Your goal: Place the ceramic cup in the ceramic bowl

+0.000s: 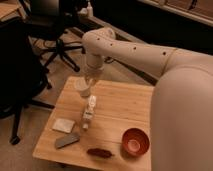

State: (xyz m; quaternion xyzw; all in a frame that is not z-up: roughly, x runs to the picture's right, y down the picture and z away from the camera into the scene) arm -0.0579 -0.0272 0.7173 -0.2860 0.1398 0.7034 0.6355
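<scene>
The ceramic cup (82, 88), small and white, is in my gripper (86, 86), over the far left part of the wooden table (125, 102). The gripper hangs straight down from the arm and is shut on the cup. The ceramic bowl (135, 141), red-orange with a pale bottom, stands near the table's front right corner, well apart from the cup. It holds nothing.
A slim white bottle (89, 111) lies in the middle of the table. A white flat pad (63, 125), a grey flat object (66, 140) and a dark red elongated object (100, 152) lie along the front. An office chair (55, 42) stands behind the table. My arm (175, 100) fills the right side.
</scene>
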